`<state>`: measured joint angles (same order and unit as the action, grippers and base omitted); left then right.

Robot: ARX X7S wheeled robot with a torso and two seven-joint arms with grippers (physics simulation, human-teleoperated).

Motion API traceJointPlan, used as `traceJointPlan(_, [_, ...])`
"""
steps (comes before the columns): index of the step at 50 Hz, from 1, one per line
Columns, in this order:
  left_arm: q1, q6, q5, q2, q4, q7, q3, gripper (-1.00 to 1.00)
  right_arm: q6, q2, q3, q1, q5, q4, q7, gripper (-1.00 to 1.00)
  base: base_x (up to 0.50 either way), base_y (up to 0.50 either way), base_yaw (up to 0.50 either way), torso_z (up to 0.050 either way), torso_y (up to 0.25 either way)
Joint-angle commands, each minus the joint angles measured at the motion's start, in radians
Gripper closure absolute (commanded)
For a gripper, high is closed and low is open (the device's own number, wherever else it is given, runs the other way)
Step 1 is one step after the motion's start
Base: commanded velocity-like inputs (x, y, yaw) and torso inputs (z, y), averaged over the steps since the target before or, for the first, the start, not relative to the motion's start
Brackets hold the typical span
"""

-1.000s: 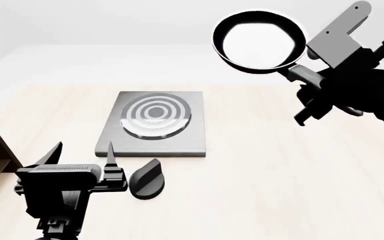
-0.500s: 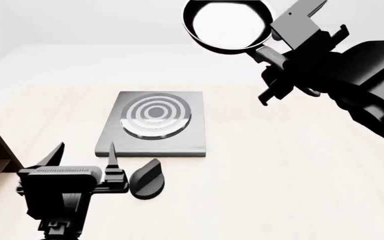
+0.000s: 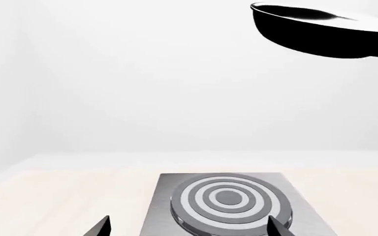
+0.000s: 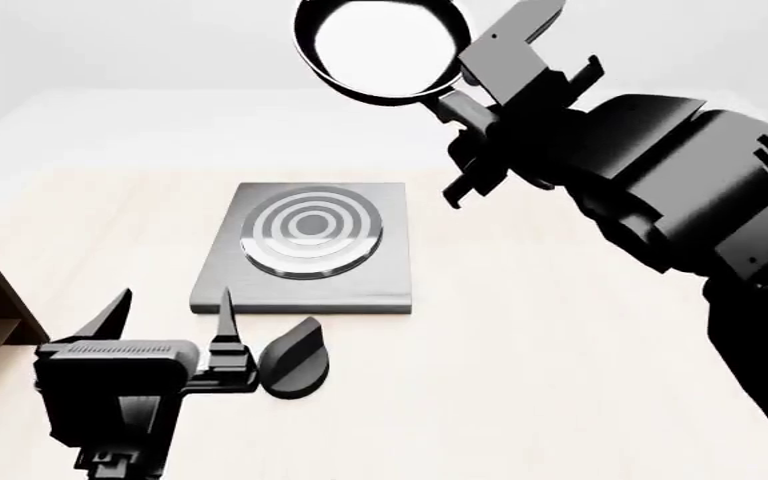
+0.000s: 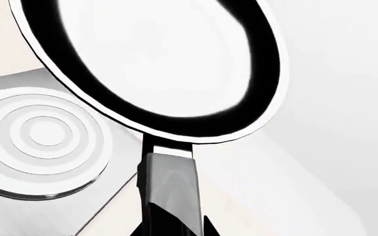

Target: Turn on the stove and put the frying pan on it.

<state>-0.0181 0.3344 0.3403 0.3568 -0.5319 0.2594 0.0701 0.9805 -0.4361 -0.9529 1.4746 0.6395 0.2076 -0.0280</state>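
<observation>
While my left gripper sits low at the near edge of the wooden table with its fingers spread and nothing between them, the black knob lies on the table just beside its inner fingertip, apart from the stove. Beyond the knob I see the grey slab with its ringed burner bare. Farthest off, my right gripper is clamped on the handle of the frying pan, holding it high in the air above the stove's far right corner.
</observation>
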Motion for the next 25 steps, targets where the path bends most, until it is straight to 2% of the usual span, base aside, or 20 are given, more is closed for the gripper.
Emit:
traceJointPlan(1, [0.014,-0.022,0.021,0.004,0.001,-0.013,-0.009,-1.0,-0.048,0.073,0.026,0.019,-0.09,0.029,0.035,1.0,0.0,0.0,0.0,0.0,0.0])
traceJointPlan(5, [0.025,-0.042,0.034,0.003,-0.005,-0.022,-0.016,-1.0,-0.064,0.094,0.021,0.008,-0.094,0.03,0.042,1.0,0.0,0.0,0.0,0.0,-0.064])
traceJointPlan(25, [0.028,-0.065,0.019,0.009,0.005,-0.023,-0.004,-1.0,-0.101,0.167,0.017,-0.019,-0.101,0.067,0.071,1.0,0.0,0.0,0.0,0.002,-0.25])
